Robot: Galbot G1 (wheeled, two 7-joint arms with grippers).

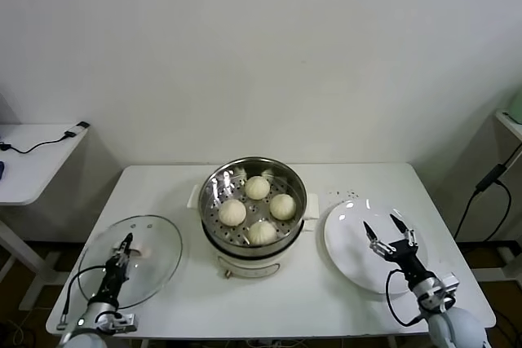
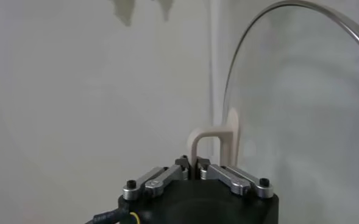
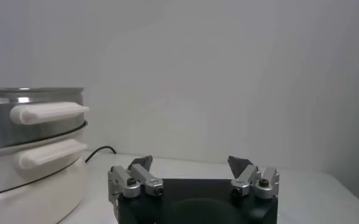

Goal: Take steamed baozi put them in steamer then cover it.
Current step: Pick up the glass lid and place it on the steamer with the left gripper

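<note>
Several cream-white baozi (image 1: 258, 187) lie inside the shiny steel steamer (image 1: 214, 182) on its cream base at the table's middle. The clear glass cover (image 1: 155, 265) lies at the front left of the table. My left gripper (image 1: 127, 241) is shut on the cover's cream bar handle (image 2: 207, 142); the cover's metal rim (image 2: 240, 45) arcs beside it. My right gripper (image 1: 385, 230) is open and empty over the white plate (image 1: 347, 230) at the right. In the right wrist view the steamer's side handle (image 3: 48, 112) stands off to one side of the open gripper (image 3: 191, 162).
A white side table (image 1: 33, 156) with a black cable stands at the far left. A shelf edge (image 1: 510, 120) and a dangling cable are at the far right. A white wall backs the table.
</note>
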